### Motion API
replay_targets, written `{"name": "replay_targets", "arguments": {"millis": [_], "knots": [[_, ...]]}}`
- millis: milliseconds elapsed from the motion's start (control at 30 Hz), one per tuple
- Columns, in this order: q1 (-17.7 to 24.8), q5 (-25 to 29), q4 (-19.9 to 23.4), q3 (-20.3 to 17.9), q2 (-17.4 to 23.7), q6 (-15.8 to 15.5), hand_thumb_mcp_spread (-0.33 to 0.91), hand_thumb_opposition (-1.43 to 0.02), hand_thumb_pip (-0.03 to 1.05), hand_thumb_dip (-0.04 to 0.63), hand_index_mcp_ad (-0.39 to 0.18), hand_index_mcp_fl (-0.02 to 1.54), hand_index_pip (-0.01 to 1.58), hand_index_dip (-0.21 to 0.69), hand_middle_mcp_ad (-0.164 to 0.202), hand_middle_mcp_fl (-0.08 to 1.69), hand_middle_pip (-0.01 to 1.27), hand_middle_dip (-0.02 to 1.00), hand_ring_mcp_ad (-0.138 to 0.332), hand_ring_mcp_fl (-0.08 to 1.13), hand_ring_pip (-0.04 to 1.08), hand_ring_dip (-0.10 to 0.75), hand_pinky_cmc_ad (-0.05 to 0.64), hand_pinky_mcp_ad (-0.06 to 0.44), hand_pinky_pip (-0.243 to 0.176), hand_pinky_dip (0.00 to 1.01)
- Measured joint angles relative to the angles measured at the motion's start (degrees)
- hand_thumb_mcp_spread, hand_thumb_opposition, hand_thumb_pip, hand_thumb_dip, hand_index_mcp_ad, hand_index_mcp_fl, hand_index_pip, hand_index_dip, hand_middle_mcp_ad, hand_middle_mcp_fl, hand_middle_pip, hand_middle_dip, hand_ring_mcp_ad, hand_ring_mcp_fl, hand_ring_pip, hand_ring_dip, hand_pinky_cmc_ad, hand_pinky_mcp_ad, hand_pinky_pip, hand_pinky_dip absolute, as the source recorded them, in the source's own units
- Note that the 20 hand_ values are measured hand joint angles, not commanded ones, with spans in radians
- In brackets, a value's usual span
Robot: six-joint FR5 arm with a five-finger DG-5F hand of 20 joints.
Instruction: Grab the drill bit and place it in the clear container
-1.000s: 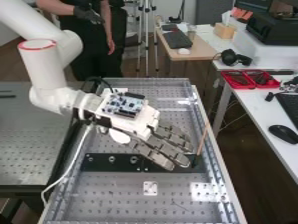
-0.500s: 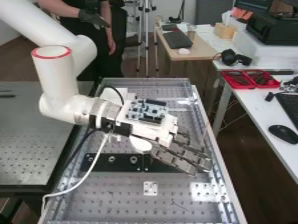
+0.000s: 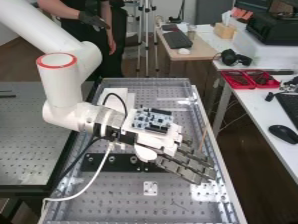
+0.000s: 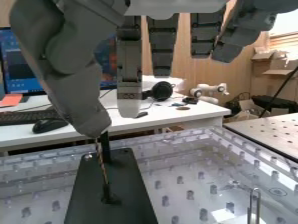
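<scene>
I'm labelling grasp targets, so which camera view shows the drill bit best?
The wrist view: the drill bit appears close up, its twisted shaft running down to a dark base on the black plate. The high view shows it as a thin line beside the hand, which hides its lower end.

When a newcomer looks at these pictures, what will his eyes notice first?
Probably the big white arm, coming from the high view's left, with its dark grey hand over the perforated bench. Next, the bright red trays on the white desk. The wrist view also shows the thin spiral drill bit, standing at the black plate.
</scene>
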Motion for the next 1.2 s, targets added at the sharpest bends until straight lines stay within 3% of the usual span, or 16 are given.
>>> {"name": "replay_targets", "arguments": {"millis": [200, 300, 600, 1200], "knots": [[0.2, -0.7, 0.7, -0.7, 0.1, -1.0, 0.4, -0.8, 0.65, 0.253, -0.04, -0.01, 1.5, 0.386, 0.082, 0.14, 0.14, 0.17, 0.211, 0.0, 0.08, -0.019, 0.255, 0.15, -0.103, 0.19], [0.4, -1.0, 0.8, -0.7, 0.0, -2.1, 0.4, -0.8, 0.58, 0.22, -0.04, -0.01, 1.53, 0.408, 0.082, 0.14, 0.14, 0.17, 0.211, 0.0, 0.08, -0.019, 0.255, 0.15, -0.101, 0.19], [0.6, -1.1, 2.7, -1.0, -0.7, -3.0, 0.49, -0.8, 0.55, 0.204, -0.066, -0.01, 1.53, 0.412, 0.063, 0.14, 0.14, 0.19, 0.209, 0.0, 0.08, -0.019, 0.253, 0.15, -0.093, 0.18], [0.2, -2.6, 3.4, -0.3, -1.4, -5.2, 0.54, -0.8, 0.51, 0.204, -0.094, 0.11, 1.51, 0.396, 0.051, 0.18, 0.14, 0.19, 0.209, 0.0, 0.09, -0.012, 0.258, 0.147, -0.093, 0.18]]}}
